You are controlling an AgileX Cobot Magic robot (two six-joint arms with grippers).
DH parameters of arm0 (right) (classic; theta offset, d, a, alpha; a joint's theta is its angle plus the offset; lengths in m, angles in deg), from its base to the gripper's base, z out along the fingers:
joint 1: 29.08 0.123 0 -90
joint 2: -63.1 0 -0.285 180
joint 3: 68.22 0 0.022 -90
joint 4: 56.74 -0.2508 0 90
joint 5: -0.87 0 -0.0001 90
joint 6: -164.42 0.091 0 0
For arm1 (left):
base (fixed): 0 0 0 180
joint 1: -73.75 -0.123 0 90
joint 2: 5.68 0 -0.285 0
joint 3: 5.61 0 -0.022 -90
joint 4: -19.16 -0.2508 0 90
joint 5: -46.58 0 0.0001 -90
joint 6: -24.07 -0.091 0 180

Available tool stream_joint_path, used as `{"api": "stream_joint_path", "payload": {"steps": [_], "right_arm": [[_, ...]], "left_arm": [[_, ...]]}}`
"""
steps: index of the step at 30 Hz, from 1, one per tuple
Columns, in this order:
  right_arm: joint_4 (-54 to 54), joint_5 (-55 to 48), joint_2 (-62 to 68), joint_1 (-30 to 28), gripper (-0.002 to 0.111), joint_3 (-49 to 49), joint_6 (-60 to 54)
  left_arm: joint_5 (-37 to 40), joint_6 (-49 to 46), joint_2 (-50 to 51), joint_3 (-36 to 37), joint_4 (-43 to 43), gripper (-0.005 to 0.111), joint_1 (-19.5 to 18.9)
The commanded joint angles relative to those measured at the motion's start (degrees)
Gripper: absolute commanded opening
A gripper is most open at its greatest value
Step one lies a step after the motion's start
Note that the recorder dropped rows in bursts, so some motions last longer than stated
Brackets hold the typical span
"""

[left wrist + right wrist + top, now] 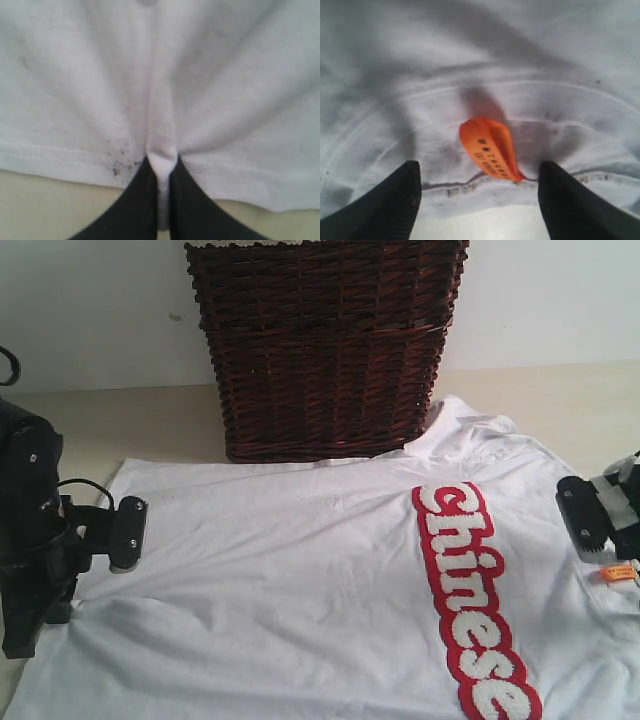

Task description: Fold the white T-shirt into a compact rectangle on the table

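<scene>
The shirt (pixel 300 580) lies spread out and face up on the table (pixel 150 420), just in front of a dark wicker basket (pixel 325 350) that stands at the back against the wall. It lies sideways in the exterior view, hem to the left and collar to the right, and it runs off the lower edge of that view. One sleeve reaches up beside the basket's lower right corner. The red-edged lettering (pixel 470 590) runs down the right part of the cloth. The left claw (pixel 162 165) is nipped tight on a small fold of the hem (pixel 60 155) at the shirt's left edge; the cloth gathers into a ridge that rises from between its tips, and a few dark specks (pixel 120 160) mark the hem just beside it. The right claw (pixel 480 170) stands wide at the collar (pixel 470 187), holding nothing, with one finger on each side of the orange loop (pixel 490 147). The loop lies on the inside of the neck, near the collar seam and clear of both fingers.
</scene>
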Motion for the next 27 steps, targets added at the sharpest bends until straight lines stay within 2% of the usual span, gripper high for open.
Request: {"api": "stream_joint_path", "payload": {"steps": [1,9,13,17,20,27], "right_arm": [[6.76,4.8,-0.13,0.06,0.067,-2.78,-0.29],[16.05,5.2,-0.24,-0.05,0.068,-2.8,11.28],[15.74,7.0,-0.75,-0.05,0.068,-2.8,10.07],[12.15,10.63,-0.38,0.07,0.068,-2.8,7.59],[7.25,10.03,1.05,0.07,0.068,-2.8,1.83],[7.88,8.17,1.77,0.07,0.068,-2.8,1.54]], "left_arm": [[-3.56,-0.2,1.53,1.15,1.98,0.0,-0.26],[-2.69,-3.44,1.53,1.15,4.03,0.0,-0.26],[-2.69,-7.57,1.53,1.15,6.39,0.0,-0.26],[-2.69,-7.57,1.53,1.15,6.39,0.0,-0.26],[-2.58,-7.58,1.53,1.15,6.39,0.0,-0.26],[-2.35,-7.58,1.53,1.15,6.39,0.0,-0.26]]}}
